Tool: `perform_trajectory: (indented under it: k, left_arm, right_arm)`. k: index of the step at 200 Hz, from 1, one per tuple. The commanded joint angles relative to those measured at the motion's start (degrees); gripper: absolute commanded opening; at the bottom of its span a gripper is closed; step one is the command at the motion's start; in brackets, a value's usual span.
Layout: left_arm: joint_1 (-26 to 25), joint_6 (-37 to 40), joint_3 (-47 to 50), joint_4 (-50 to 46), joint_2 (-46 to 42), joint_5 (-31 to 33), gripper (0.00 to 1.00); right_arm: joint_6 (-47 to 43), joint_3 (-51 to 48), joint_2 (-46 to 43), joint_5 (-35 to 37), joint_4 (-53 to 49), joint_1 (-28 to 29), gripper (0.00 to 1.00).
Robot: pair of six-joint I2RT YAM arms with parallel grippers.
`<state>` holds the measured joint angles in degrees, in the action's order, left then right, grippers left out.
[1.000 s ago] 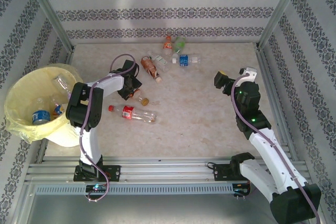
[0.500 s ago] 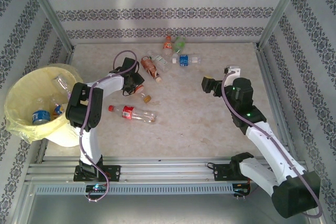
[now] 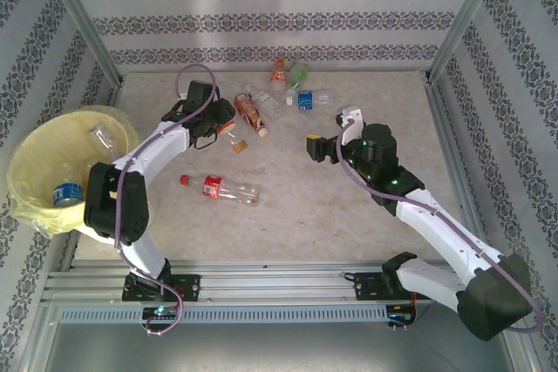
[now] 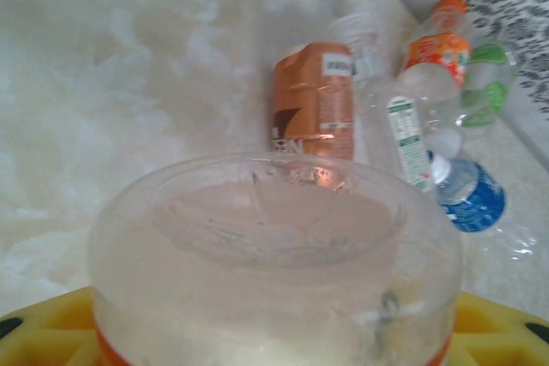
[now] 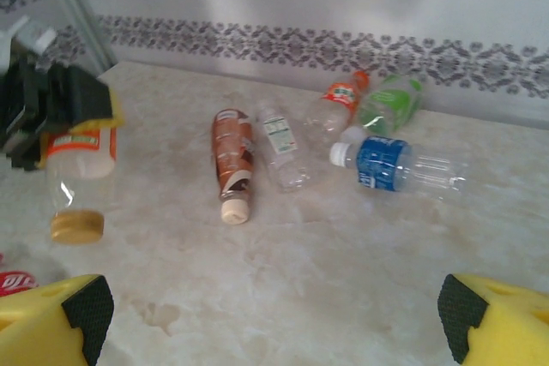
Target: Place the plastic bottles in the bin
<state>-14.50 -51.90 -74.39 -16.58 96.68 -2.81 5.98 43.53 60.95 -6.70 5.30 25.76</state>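
**Left gripper clamped on orange-label bottle; bin lies to its left.**
Bottle's cap end points away from the jaws. Bin sits well apart, nearer this arm's base. Right gripper gapes wide and holds nothing, facing the loose bottles.

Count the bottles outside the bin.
7: red-label bottle mid-table; brown bottle, clear bottle, orange bottle, green bottle, blue-label bottle near the back wall; gold-capped bottle in the left gripper. Others may be hidden.

top view high, near edge, looking down on table; wrist views low, close, sharing far bottle cluster.
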Motion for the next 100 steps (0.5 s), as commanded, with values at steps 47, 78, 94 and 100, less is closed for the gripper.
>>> perform_trajectory:
  k: [47,78,94,100]
  left_arm:
    - [2.48,5.61,-1.93,-0.93,-10.75,-0.36,0.42]
    - [4.2,7.96,-3.89,-3.13,-14.89,-0.27,0.43]
    - [5.01,9.56,-5.06,-4.49,-17.04,0.1,0.43]
    - [5.1,10.58,-5.65,-5.31,-17.95,1.07,0.43]
  right_arm:
    - [-9.53,3.76,3.46,-4.76,4.33,5.94,0.98]
    - [-9.58,4.09,4.82,-6.18,5.99,6.66,0.98]
    - [-9.58,4.52,5.61,-6.4,6.43,7.1,0.98]
    - [-9.63,4.78,5.91,-6.35,6.48,7.2,0.98]
